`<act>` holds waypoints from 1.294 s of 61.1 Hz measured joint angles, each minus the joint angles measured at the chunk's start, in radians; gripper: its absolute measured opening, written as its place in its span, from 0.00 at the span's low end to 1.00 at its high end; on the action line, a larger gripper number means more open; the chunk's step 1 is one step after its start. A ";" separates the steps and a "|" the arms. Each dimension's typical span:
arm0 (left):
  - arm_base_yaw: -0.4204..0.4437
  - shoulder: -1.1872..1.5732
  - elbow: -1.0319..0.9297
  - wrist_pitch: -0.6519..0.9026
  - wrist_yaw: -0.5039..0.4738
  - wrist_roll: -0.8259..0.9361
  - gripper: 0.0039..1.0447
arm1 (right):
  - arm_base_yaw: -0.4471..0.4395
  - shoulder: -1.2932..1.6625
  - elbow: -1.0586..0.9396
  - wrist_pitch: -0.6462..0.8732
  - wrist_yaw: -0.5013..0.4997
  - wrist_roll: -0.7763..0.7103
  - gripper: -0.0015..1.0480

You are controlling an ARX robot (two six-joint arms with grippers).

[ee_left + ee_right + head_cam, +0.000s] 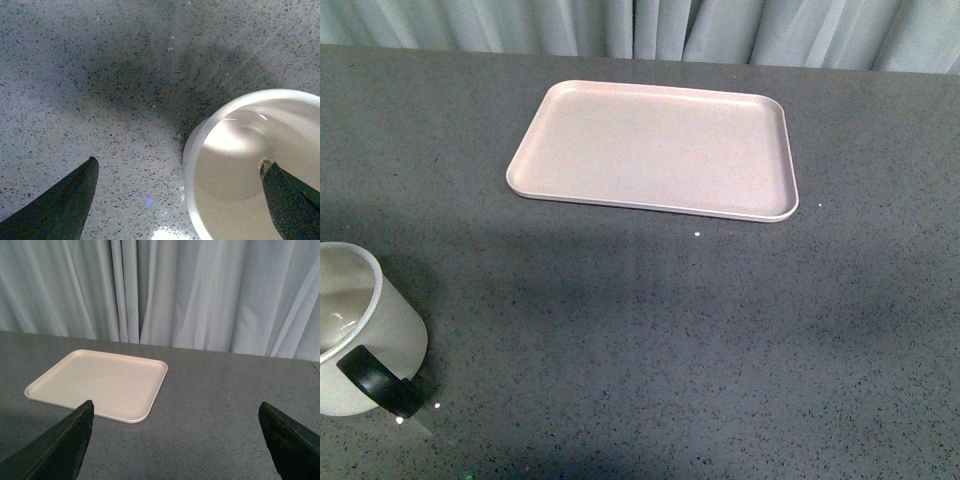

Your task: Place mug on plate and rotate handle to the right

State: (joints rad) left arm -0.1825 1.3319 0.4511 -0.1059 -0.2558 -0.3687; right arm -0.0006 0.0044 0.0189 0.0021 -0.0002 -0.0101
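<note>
The white mug point(360, 330) stands upright at the near left edge of the front view, its black handle point(380, 382) pointing toward the near side. The pale pink plate point(655, 148) lies empty at the far middle of the table. Neither arm shows in the front view. In the left wrist view my left gripper point(179, 167) is open above the mug point(250, 165); one fingertip point(285, 195) is over the mug's opening, the other point(65, 200) over the table beside it. My right gripper point(175, 415) is open and empty, with the plate point(97, 382) ahead of it.
The table point(720, 330) is dark grey and speckled. A pale curtain point(640, 25) hangs behind its far edge and also shows in the right wrist view point(200, 290).
</note>
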 joint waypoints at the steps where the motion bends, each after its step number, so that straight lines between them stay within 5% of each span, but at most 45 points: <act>1: -0.001 0.008 0.001 0.004 0.001 -0.005 0.91 | 0.000 0.000 0.000 0.000 0.000 0.000 0.91; 14: 0.004 0.079 0.018 0.047 0.000 -0.023 0.88 | 0.000 0.000 0.000 0.000 0.000 0.000 0.91; 49: -0.041 0.100 0.067 -0.027 -0.007 -0.051 0.03 | 0.000 0.000 0.000 0.000 0.000 0.000 0.91; 79: -0.113 0.084 0.216 -0.112 0.032 -0.104 0.02 | 0.000 0.000 0.000 0.000 0.000 0.000 0.91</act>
State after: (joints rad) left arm -0.2951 1.4162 0.6666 -0.2176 -0.2234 -0.4728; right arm -0.0002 0.0044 0.0189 0.0021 -0.0002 -0.0101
